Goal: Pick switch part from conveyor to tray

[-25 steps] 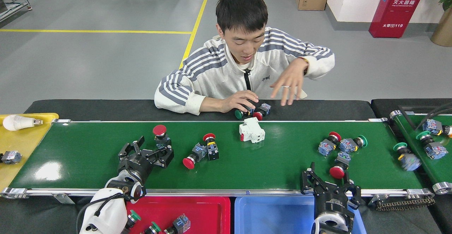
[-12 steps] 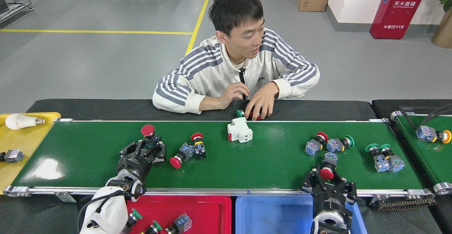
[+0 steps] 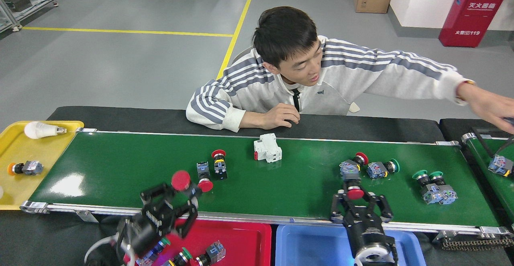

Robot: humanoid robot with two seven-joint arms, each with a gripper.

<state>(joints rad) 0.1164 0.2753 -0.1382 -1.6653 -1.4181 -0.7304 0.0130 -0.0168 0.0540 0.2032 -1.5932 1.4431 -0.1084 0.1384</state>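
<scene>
Left fingers (image 3: 176, 204) lifted a red switch (image 3: 181, 180) off the conveyor (image 3: 120, 165); right fingers (image 3: 357, 208) sit open around another red switch (image 3: 355, 193); squeeze gently.

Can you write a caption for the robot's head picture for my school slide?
Left gripper lifts a red-capped switch over the conveyor; right gripper closes around another.

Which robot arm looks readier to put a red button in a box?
Probably the left. Its left gripper seems to hold a red-capped switch lifted near the red tray. The right gripper is only closing around another red-capped part on the conveyor.
</scene>
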